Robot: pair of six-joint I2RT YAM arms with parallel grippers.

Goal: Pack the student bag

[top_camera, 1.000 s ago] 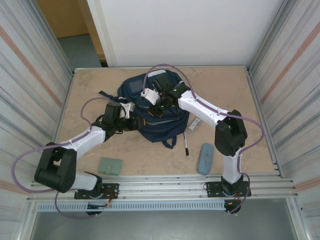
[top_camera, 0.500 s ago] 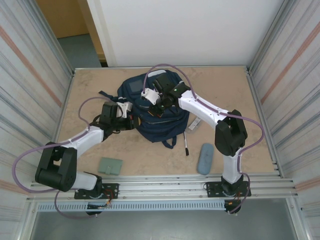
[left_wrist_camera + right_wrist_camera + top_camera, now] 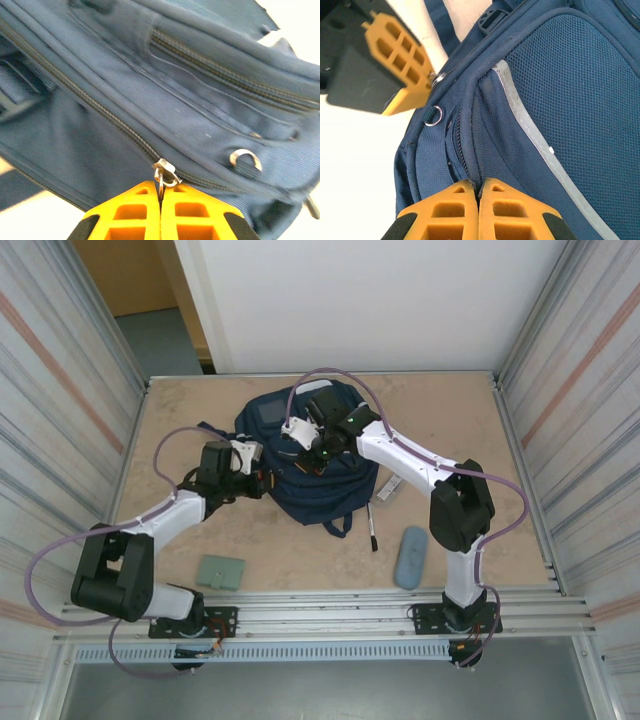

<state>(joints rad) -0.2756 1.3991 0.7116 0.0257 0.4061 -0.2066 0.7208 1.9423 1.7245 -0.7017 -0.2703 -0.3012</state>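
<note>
Navy backpack (image 3: 300, 475) flat on the table (image 3: 450, 420), in the middle toward the far side, front pockets facing up, one dark strap trailing toward the near edge. Left gripper (image 3: 160, 194) at the bag's left flank, yellow fingers pressed together and clamped on the metal zipper pull (image 3: 165, 174) of a long zipper. Small metal ring (image 3: 245, 158) on the fabric just to the right of that pull. Right gripper (image 3: 479, 189) over the top of the bag, fingers likewise together, pinching a raised seam of blue fabric beside the mesh pocket with the light stripe. On the near part of the table, apart from the bag: green wallet (image 3: 220, 571) at left, grey-blue pencil case (image 3: 409, 557) at right, thin dark pen (image 3: 372, 527) between case and bag.
</note>
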